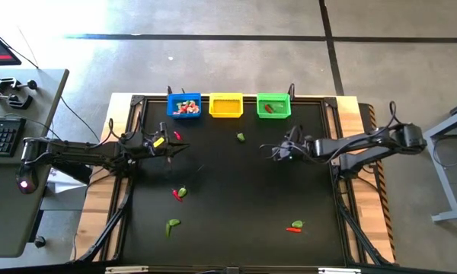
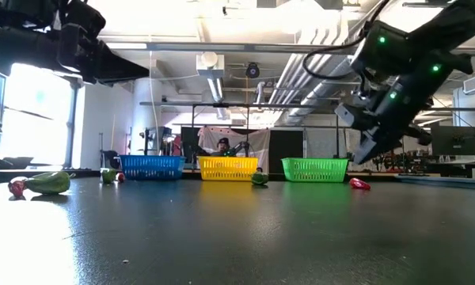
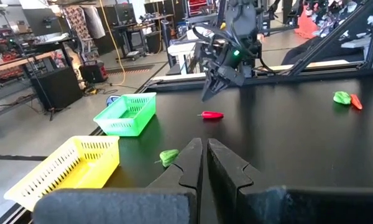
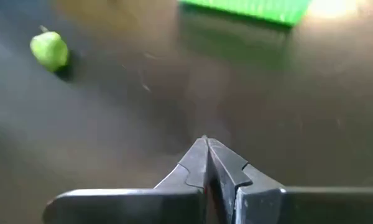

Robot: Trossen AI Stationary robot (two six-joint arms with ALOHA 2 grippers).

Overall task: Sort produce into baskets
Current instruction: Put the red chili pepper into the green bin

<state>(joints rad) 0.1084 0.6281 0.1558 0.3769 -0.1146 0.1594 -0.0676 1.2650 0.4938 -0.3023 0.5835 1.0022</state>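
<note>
Baskets: a blue basket (image 1: 184,105), a yellow basket (image 1: 225,105) and a green basket (image 1: 273,106) stand in a row along the far edge of the black table (image 1: 236,198), blue nearest the left side.
Basket contents: the high view shows red and whitish pieces in the blue basket and one red piece in the green one; the low view hides these behind the mesh walls.
Loose produce: a small green piece (image 1: 241,137) lies just in front of the gap between the yellow and green baskets; a red pepper (image 1: 177,135) lies near the blue basket; a green and red pair (image 1: 180,193) sits left of the table's middle; a green piece (image 1: 172,224) lies toward the near edge on the left; a green piece with a red one (image 1: 295,226) lies near the near edge on the right.
Left gripper: left gripper (image 1: 184,148) hovers over the table's left side below the blue basket, fingers pressed together on nothing, as its wrist view shows (image 3: 204,163).
Right gripper: right gripper (image 1: 272,153) hangs in front of the green basket, above the surface in the low view (image 2: 362,154); its wrist view shows the fingers clenched and empty (image 4: 206,160), with a green pepper (image 4: 49,50) off to one side.
Room: a person (image 2: 223,146) shows behind the yellow basket, in the low view only.
</note>
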